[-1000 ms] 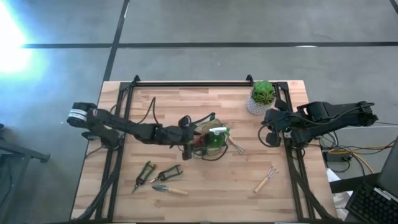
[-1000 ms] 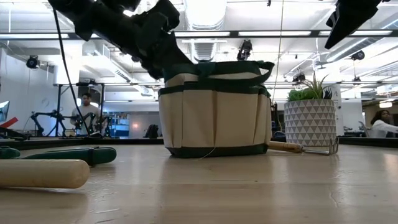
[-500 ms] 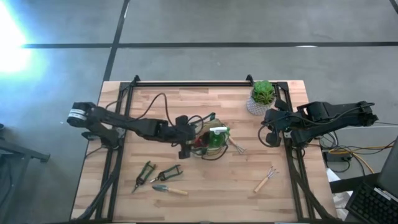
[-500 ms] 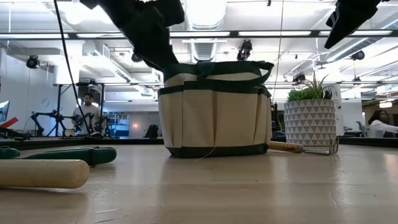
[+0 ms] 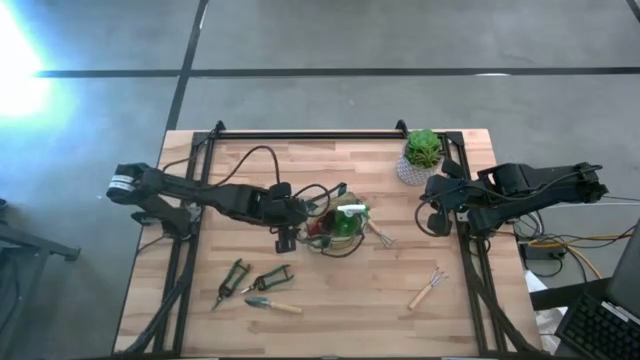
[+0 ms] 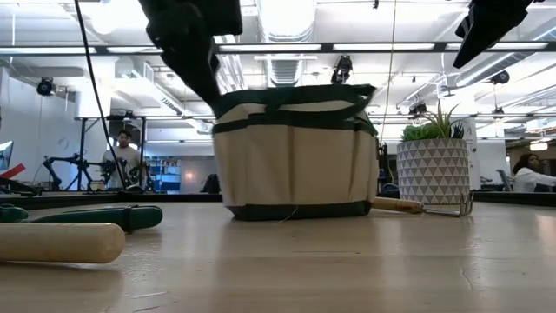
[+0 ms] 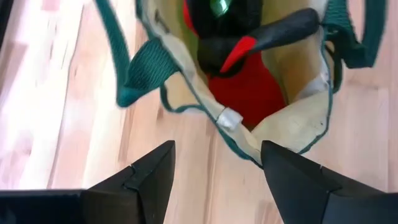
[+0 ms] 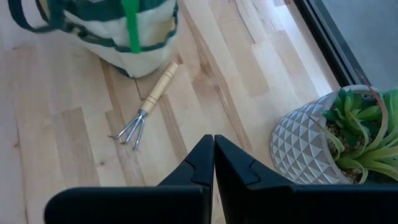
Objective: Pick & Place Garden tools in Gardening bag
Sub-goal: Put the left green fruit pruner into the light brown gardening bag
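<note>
bagging part done: the gardening bag (image 5: pixel 335 222) sits mid-table holding a red-and-black piece (image 7: pixel 239 74) and a green spray bottle (image 5: pixel 347 222); five tools remain out.
left gripper (image 5: pixel 285 238) hangs just beside the bag's near side, fingers spread, empty; right gripper (image 8: pixel 214 158) waits at the right edge, shut, empty. outstanding: pruners (image 5: pixel 232 279), second pruners (image 5: pixel 268 279), trowel (image 5: pixel 272 304) front-left, fork (image 5: pixel 427 288) front-right, another fork (image 8: pixel 144 110) touching the bag. open wood between; potted plant (image 5: pixel 420 155) back-right.

Your left gripper (image 7: pixel 214 171) stands open over bare wood, empty, just short of the gardening bag (image 7: pixel 283 127). Inside its mouth you see a red-and-black piece (image 7: pixel 249 68) and something green (image 7: pixel 219 6).
</note>
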Controlling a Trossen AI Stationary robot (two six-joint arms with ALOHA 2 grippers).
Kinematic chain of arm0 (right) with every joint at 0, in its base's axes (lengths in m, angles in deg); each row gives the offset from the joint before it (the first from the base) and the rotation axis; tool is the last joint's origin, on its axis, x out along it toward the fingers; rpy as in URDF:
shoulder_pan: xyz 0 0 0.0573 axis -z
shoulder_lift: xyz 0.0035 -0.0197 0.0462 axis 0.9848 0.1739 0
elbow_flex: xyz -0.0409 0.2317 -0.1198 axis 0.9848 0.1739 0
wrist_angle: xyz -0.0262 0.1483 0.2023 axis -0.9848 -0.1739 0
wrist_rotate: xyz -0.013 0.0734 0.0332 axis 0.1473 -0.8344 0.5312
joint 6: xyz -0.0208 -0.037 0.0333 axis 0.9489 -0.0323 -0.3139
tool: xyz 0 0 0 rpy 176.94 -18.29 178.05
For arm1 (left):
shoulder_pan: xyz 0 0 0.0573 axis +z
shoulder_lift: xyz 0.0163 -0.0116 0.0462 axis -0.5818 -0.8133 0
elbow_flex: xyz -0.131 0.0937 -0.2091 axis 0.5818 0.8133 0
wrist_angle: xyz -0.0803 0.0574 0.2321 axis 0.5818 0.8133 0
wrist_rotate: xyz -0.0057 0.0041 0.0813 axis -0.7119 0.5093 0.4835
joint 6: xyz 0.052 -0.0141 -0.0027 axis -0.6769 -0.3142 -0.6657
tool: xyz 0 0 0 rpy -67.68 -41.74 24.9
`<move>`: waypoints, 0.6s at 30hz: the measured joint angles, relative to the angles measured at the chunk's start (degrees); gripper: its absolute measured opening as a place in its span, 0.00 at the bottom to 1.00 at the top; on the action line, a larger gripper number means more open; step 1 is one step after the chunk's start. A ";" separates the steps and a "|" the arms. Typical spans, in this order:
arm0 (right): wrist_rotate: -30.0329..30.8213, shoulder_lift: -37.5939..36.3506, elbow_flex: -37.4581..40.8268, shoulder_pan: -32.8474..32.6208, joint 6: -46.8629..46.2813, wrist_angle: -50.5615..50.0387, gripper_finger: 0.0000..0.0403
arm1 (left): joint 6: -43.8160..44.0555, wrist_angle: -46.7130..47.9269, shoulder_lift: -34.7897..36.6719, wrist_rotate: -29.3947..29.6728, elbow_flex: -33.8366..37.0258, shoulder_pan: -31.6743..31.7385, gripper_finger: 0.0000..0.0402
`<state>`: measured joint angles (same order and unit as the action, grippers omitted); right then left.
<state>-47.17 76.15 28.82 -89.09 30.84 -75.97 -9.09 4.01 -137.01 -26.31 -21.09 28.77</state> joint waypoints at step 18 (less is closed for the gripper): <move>0.02 0.00 0.00 0.00 -0.42 0.05 0.02 | -0.24 -3.26 15.33 4.69 1.35 -3.07 0.59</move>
<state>-47.15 76.15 28.82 -89.09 30.43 -75.91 -9.33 0.75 -121.68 -21.61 -19.74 25.70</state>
